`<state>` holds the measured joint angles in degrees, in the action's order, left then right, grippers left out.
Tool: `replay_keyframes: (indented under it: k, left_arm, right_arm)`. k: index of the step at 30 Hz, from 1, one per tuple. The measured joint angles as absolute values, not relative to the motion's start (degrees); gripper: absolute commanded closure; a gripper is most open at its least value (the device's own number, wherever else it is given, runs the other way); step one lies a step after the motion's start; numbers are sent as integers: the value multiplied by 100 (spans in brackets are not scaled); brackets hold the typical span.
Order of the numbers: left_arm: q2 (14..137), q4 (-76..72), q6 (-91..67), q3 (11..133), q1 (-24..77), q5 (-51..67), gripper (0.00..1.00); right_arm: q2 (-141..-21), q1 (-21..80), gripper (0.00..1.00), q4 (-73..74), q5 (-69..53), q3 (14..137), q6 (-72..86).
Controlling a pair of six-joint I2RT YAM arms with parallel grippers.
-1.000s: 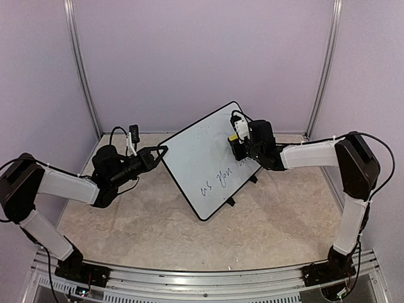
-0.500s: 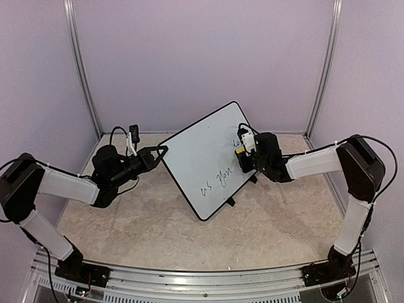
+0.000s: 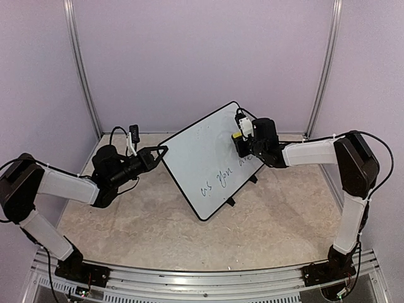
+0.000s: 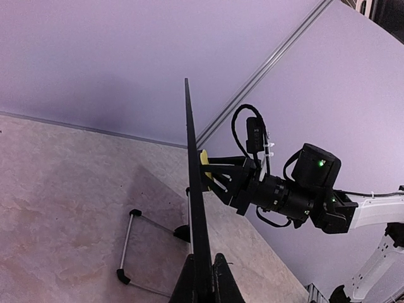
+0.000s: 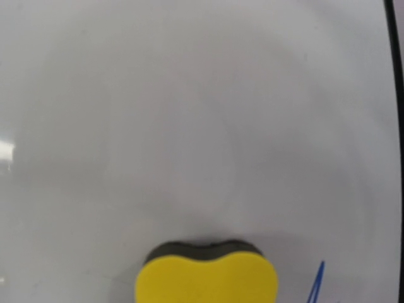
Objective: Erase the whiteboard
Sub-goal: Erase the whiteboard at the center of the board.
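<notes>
The whiteboard (image 3: 199,154) stands tilted on the table, white with a black rim. Dark handwriting (image 3: 221,180) runs along its lower part. My left gripper (image 3: 161,151) is shut on the board's left corner. In the left wrist view the board is edge-on (image 4: 191,177) between the fingertips (image 4: 204,278). My right gripper (image 3: 238,140) is shut on a yellow sponge (image 3: 236,135) and presses it against the board's upper right face. The right wrist view shows the sponge (image 5: 207,278) flat on the white surface (image 5: 189,107). A blue stroke (image 5: 317,284) lies just right of it.
The board's silver metal stand (image 4: 129,243) rests on the stone-patterned table (image 3: 158,221) behind the board. Purple walls with metal corner posts (image 3: 82,69) close in the back and sides. The board's black rim (image 5: 394,88) runs down the right of the right wrist view.
My right gripper slid the sponge down the board's right side, then back up to the upper right. The left gripper and the board have not moved.
</notes>
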<state>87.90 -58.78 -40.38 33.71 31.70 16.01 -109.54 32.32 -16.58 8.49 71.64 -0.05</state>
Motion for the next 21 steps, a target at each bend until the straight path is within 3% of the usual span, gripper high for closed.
replay_keyframes:
  k: [12, 21]
  left_arm:
    - [8785, -5867, -4045, 3374, 3170, 1603, 100]
    - [8785, -5867, -4034, 3374, 3173, 1597, 100]
  right_arm:
    - [-10637, 3203, 100, -2281, 707, 5900, 248]
    - [-10711, 3015, 100, -1918, 342, 6257, 309]
